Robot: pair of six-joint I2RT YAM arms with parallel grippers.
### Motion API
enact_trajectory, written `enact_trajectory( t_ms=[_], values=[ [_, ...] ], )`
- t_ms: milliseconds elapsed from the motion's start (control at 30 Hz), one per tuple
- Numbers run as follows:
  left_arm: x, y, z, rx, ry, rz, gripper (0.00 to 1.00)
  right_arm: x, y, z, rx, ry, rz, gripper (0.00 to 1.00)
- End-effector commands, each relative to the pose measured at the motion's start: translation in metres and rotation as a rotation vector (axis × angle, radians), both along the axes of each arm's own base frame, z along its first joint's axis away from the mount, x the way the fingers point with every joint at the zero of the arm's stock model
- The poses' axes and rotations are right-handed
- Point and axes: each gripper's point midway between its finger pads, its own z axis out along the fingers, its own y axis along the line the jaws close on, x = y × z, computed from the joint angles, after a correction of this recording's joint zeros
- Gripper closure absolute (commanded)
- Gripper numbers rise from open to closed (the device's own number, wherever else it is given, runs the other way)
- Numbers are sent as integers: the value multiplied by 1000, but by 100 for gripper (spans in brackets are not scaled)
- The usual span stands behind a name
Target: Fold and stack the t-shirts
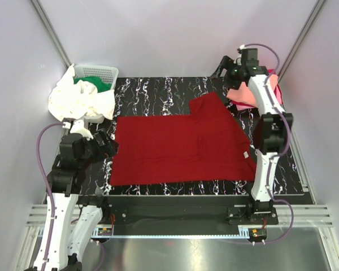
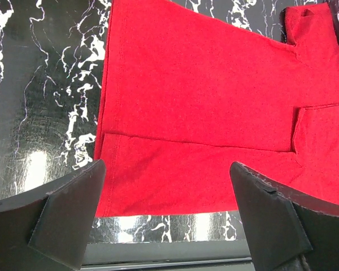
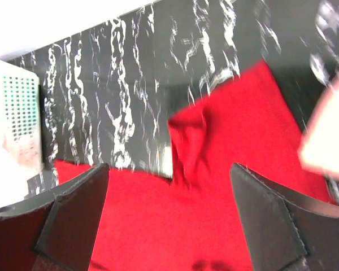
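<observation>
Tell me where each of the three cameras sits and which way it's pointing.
Top external: above and behind the arm bases, looking down on the table; both arms show.
Left wrist: on the left arm, looking down at the near left corner of the dark red t-shirt, between the fingers of the open left gripper.
Right wrist: on the raised right arm, looking down on the table's far part and the basket, between the fingers of the open right gripper.
Shared: all three see the dark red t-shirt.
</observation>
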Motion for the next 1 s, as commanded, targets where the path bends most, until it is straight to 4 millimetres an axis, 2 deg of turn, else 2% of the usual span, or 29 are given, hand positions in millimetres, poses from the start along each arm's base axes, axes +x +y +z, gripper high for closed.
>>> enact_trajectory(
  t_ms=[0, 33, 133, 200, 233, 267, 433, 733, 867, 967],
  values=[
    [8, -3, 16, -5, -68, -33, 1, 28, 22, -9, 11, -35, 126, 6],
    [8, -1, 15, -2, -68, -21, 1, 43, 25, -16, 7, -43, 133, 7],
    [5, 2, 20, 0, -92, 0, 1, 67, 19, -34, -27, -60, 98, 12],
    [4, 3, 23, 0, -113, 9, 1, 75, 15, -44, -55, -71, 80, 15],
    [4, 4, 22, 1, -113, 10, 1, 81, 6, -59, -89, -65, 48, 17],
    [3, 3, 23, 0, -119, 9, 1, 86, 5, -61, -104, -85, 40, 17],
    [4, 5, 22, 2, -110, 18, 1, 90, -13, -111, -193, -7, -11, 20],
    [2, 7, 23, 5, -120, 34, 1, 100, -24, -155, -214, 26, -66, 27],
    [2, 7, 23, 5, -117, 33, 1, 97, -15, -174, -176, 60, -51, 29],
    [2, 7, 23, 4, -117, 35, 1, 93, -6, -183, -139, 82, -34, 35]
  ],
)
